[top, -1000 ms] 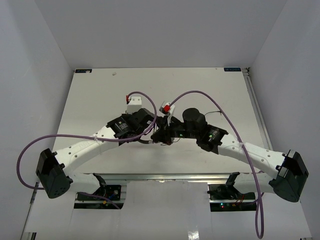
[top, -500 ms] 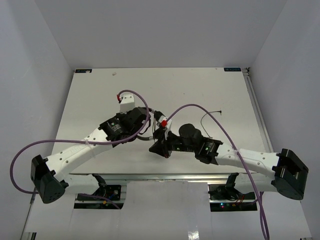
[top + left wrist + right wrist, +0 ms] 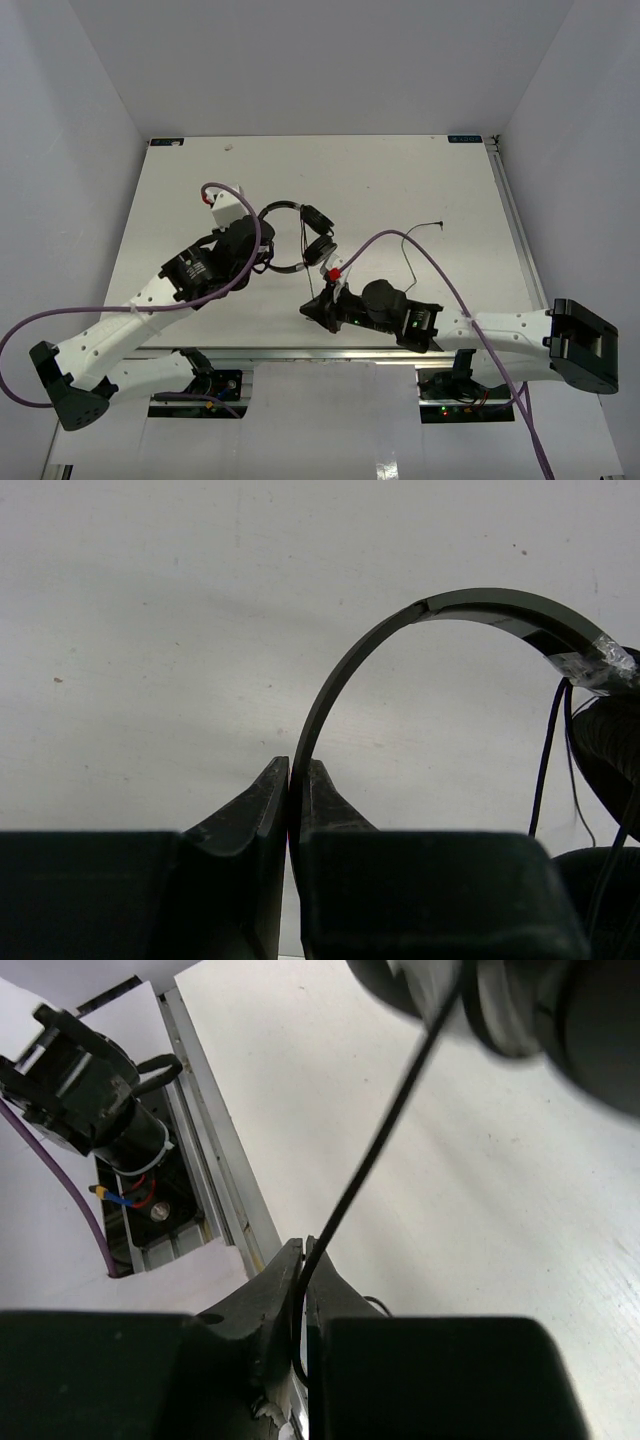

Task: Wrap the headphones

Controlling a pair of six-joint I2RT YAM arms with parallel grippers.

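Left pincer (image 3: 295, 772) higher, right pincer (image 3: 301, 1247) nearer front, headphones (image 3: 319, 248) exposed.

No legible text, labels or numbers, any view

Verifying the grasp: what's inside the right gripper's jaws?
The headphones' cord, pinched in the shut right gripper and running up toward an earcup. Where it goes past the grip is hidden by the gripper body.

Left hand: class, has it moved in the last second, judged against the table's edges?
Yes. The left hand, shut on the headphones' headband, has risen higher above the table.
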